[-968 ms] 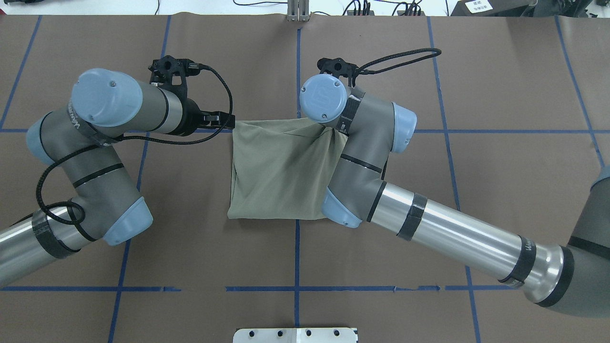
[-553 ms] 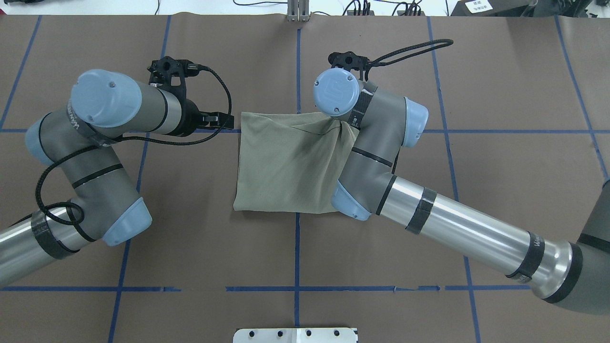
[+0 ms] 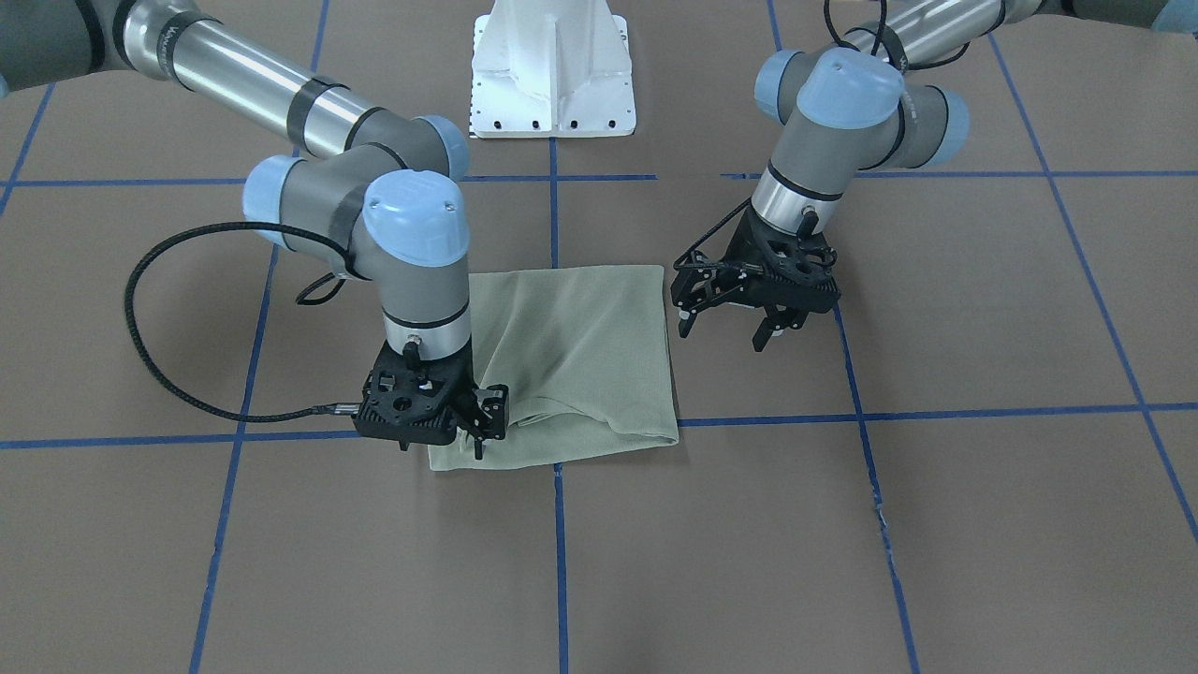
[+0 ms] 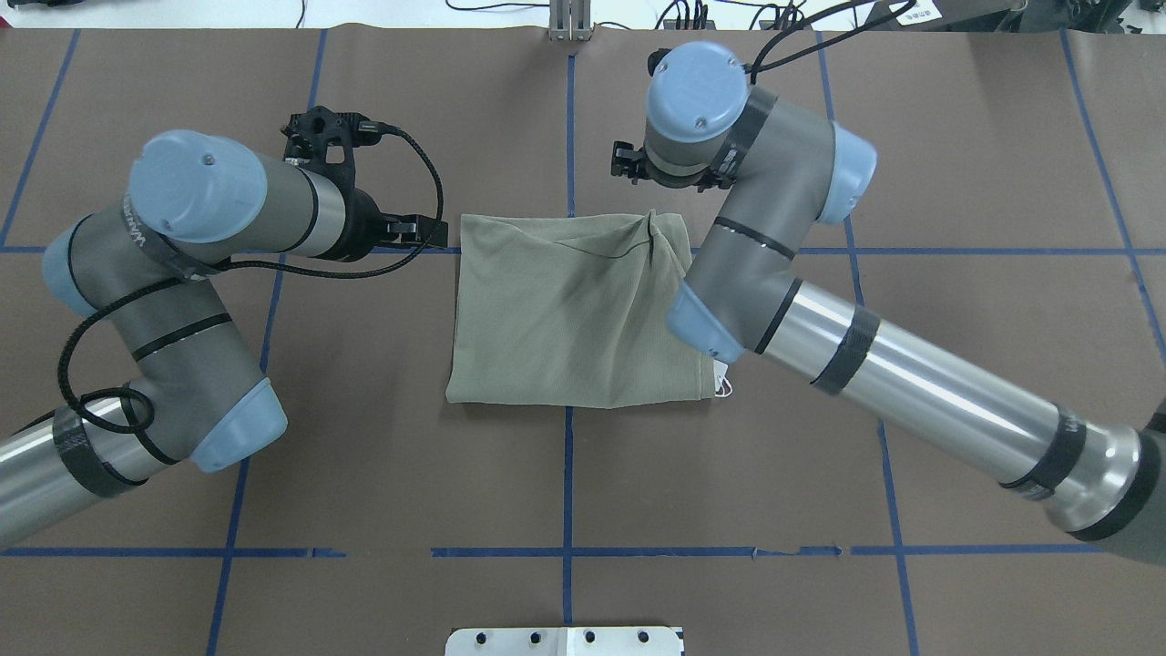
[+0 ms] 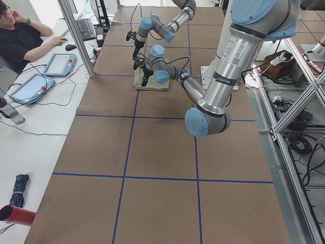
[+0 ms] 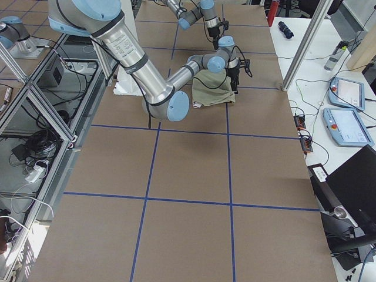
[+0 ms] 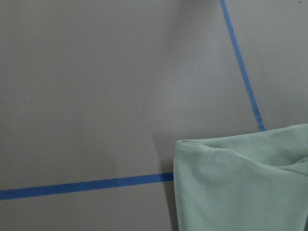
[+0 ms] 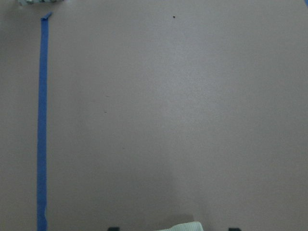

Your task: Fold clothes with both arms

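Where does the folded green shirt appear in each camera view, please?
Front-facing: shirt at centre.
Overhead: shirt at centre.
Exterior left: shirt small, upper centre-left.
Exterior right: shirt small, upper centre-right.
Left wrist: shirt corner, lower right.
Right wrist: shirt sliver at bottom edge.
Shared landmark: the blue tape grid around the shirt.

Shirt (image 4: 565, 310): sage green, with a fine grid-textured knit.
Hang tag (image 4: 722, 384): white.
Table cover (image 4: 956, 182): flat brown.
Tape lines (image 4: 570, 137): blue, forming a large square grid.
Left arm (image 4: 182, 301), right arm (image 4: 911, 392): silver and grey, with light-blue caps and black bands.
Left gripper (image 3: 724, 334), right gripper (image 3: 487, 421): black.
Pedestal base (image 3: 552, 75): white.
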